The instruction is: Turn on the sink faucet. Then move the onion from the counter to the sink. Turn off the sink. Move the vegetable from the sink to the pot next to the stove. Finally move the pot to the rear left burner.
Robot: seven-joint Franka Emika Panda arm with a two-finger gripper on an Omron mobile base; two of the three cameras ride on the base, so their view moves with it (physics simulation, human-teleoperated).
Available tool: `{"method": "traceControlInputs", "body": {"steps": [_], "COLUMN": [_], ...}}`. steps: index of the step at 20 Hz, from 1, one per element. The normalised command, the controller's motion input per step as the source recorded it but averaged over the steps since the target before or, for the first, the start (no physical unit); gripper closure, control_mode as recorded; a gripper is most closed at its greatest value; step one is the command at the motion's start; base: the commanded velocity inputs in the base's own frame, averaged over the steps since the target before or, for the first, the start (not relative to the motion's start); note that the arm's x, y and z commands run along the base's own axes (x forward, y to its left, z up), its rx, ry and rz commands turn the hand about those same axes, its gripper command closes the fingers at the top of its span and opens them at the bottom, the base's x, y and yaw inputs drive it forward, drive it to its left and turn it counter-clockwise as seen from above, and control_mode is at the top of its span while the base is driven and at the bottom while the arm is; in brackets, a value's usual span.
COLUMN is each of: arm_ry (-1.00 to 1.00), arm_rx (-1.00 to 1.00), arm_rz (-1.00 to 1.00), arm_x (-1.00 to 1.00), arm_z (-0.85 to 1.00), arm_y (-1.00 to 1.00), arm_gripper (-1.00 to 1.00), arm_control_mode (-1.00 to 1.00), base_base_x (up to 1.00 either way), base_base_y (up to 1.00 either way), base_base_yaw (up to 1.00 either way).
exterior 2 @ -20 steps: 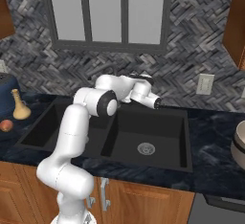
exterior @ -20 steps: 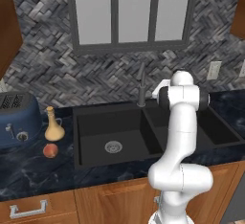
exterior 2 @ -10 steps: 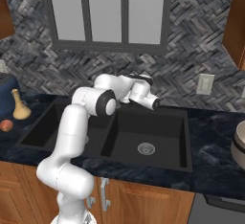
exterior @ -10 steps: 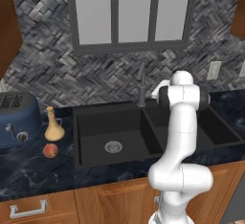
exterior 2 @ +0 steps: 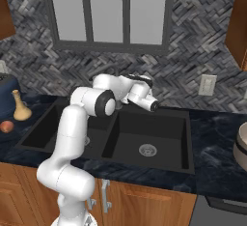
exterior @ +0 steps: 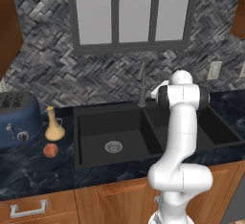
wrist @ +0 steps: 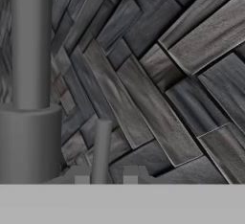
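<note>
Straddling the sink faucet [wrist: 29, 89] lever, jaws (hand view) parted.

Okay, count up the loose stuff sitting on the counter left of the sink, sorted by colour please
Blue: 1, the toaster
Tan: 1, the narrow-necked vase
Orange-red: 1, the onion
Total: 3, all on the counter left of the sink
</note>
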Motion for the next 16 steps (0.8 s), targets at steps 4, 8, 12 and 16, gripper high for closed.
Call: {"method": "traceControlInputs", "body": {"steps": [4, 8, 12, 16], "arm_ry": [0.0, 0.0, 0.0, 0.0], "arm_rx": [0.01, 0.01, 0.01, 0.03], "arm_rz": [-0.09, -0.07, -0.05, -0.02], "arm_x": [0.0, 0.0, 0.0, 0.0], "arm_z": [-0.18, -0.24, -0.28, -0.31], "arm_y": [-0.52, -0.55, -0.57, -0.57], "arm_gripper": [1.0, 1.0, 1.0, 1.0], "arm_control_mode": [-1.0, -1.0, -1.0, -1.0], "base_base_x": [0.0, 0.0, 0.0, 0.0], "base_base_y": [0.0, 0.0, 0.0, 0.0], "base_base_yaw": [0.0, 0.0, 0.0, 0.0]}}
